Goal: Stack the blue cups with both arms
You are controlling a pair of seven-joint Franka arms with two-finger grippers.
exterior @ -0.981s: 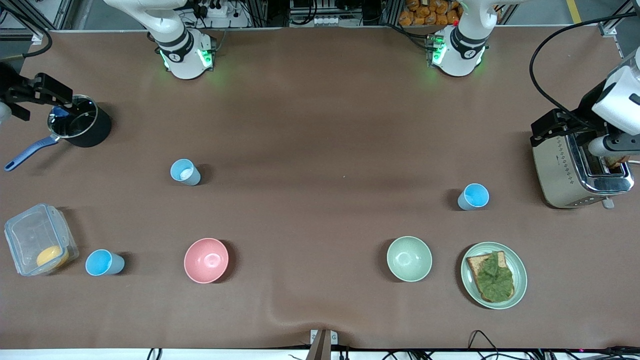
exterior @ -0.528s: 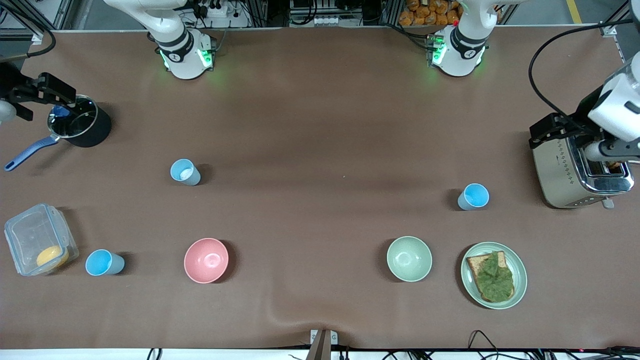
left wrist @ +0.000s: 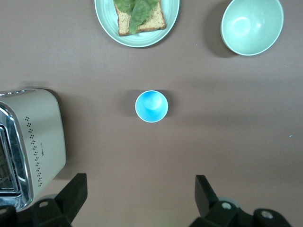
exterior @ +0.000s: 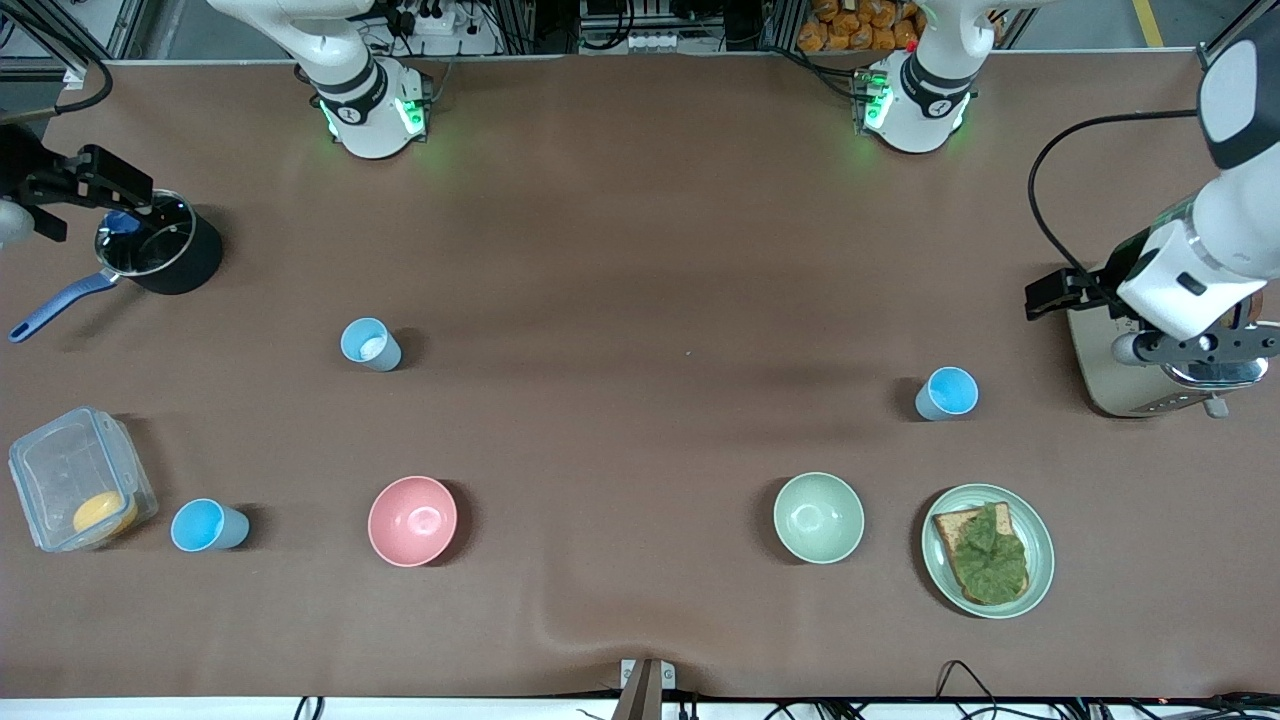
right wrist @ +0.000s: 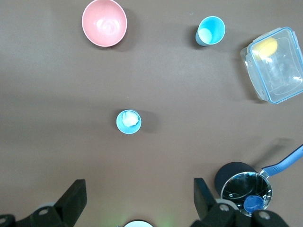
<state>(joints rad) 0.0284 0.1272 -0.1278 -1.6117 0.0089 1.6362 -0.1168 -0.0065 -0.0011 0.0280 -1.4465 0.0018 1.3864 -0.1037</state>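
Both jaws stand wide and empty as we see them. Our right gripper (exterior: 75, 190) hangs beside the saucepan (exterior: 160, 255); one blue cup (exterior: 208, 526) stands by the plastic box (exterior: 80, 478), a second cup (exterior: 369, 344) farther from the front camera than the pink bowl (exterior: 412, 520). A third cup (exterior: 946, 393) stands near the toaster (exterior: 1100, 375), over which our left gripper (exterior: 1075, 295) hangs.

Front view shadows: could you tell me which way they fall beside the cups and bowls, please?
Front view: shadows lean toward the table's middle, differing by end, as beside the pink bowl and pale green bowl. Left wrist view: a soft shadow hugs the blue cup.
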